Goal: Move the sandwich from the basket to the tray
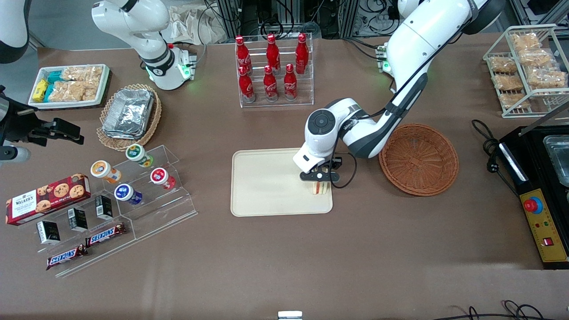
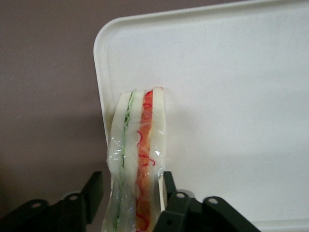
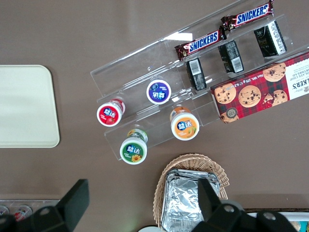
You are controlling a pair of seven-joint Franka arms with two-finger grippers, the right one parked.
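Gripper [image 1: 319,177] fingers release the sandwich [image 2: 136,159] upright just inside the tray [image 1: 266,182] rim nearest the basket [image 1: 418,158]; releasing there risks toppling onto the bench.

Sandwich [image 2: 137,159]: white bread, green and orange-red filling stripes. Tray [image 1: 262,186]: plain cream-beige. Basket [image 1: 418,159]: reddish-brown weave. Gripper [image 1: 319,178]: black fingers, over tray. Table [image 1: 284,258]: brown.
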